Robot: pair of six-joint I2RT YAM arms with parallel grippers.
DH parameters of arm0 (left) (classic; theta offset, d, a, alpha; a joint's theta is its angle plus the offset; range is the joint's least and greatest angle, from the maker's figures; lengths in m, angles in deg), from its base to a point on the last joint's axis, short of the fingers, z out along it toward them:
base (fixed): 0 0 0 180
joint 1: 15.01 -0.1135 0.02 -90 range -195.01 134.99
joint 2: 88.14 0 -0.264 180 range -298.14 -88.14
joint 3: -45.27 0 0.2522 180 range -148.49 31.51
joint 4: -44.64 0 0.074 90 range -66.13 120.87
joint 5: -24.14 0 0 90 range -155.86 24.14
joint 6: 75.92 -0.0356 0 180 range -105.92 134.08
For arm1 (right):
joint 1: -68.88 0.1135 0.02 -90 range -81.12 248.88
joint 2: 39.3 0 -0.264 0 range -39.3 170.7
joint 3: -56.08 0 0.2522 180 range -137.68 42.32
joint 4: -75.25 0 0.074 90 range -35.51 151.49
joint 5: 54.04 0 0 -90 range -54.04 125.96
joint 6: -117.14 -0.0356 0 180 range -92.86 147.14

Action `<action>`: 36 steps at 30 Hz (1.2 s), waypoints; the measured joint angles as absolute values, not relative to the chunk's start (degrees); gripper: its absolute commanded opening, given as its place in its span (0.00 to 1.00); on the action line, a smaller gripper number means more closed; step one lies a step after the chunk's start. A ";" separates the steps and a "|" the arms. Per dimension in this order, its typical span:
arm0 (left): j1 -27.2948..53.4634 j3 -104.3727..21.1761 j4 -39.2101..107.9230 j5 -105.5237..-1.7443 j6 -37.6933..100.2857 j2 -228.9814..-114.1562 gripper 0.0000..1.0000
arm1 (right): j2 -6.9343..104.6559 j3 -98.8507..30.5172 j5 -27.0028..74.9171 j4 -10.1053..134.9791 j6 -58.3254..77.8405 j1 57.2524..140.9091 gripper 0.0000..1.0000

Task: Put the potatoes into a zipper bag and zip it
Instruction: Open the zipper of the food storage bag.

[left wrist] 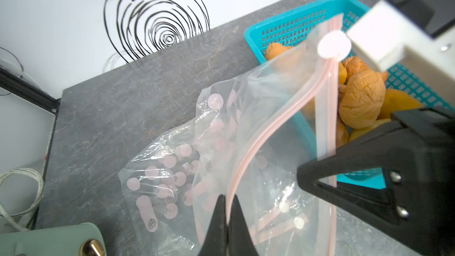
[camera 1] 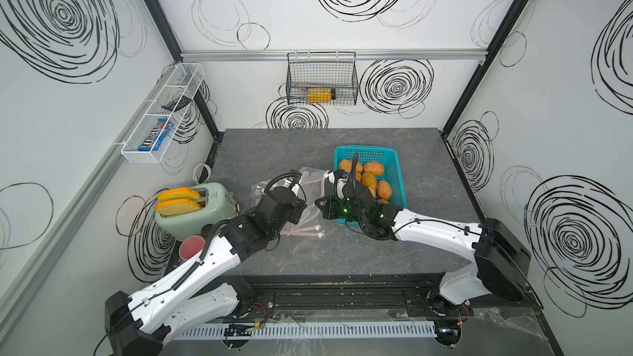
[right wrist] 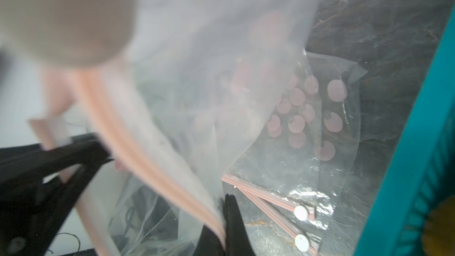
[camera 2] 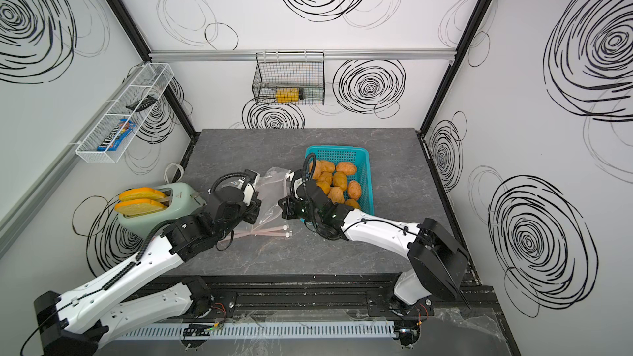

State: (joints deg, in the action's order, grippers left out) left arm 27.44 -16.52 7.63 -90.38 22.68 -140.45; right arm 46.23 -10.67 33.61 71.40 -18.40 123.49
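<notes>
Several orange-brown potatoes (camera 1: 373, 168) (camera 2: 346, 168) (left wrist: 362, 99) lie in a teal basket (camera 1: 366, 148) (camera 2: 337, 148) right of centre. A clear zipper bag (camera 1: 310, 179) (camera 2: 274, 183) (left wrist: 270, 109) with a pink zip strip hangs raised between my two grippers, just left of the basket, with nothing inside. My left gripper (left wrist: 229, 200) (camera 1: 298, 178) is shut on one zip edge. My right gripper (right wrist: 225, 205) (camera 1: 334, 179) is shut on the other edge. The bag's white slider (left wrist: 334, 45) sits near the right gripper's body.
More flat zipper bags (camera 1: 308, 231) (right wrist: 283, 205) lie on the grey table under the held one. A green toaster (camera 1: 195, 210) with toast and a red cup (camera 1: 191, 246) stand at the left. A wire basket (camera 1: 322, 78) hangs on the back wall.
</notes>
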 measured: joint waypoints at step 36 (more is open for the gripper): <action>26.94 -15.48 9.53 -92.85 22.92 -139.84 0.00 | 28.35 -8.15 24.56 53.93 2.19 96.71 0.77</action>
State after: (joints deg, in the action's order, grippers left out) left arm 26.94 -15.48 9.53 -92.85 22.92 -139.84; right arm 28.35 -8.15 24.56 53.93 2.19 96.71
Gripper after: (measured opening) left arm 0.052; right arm 0.769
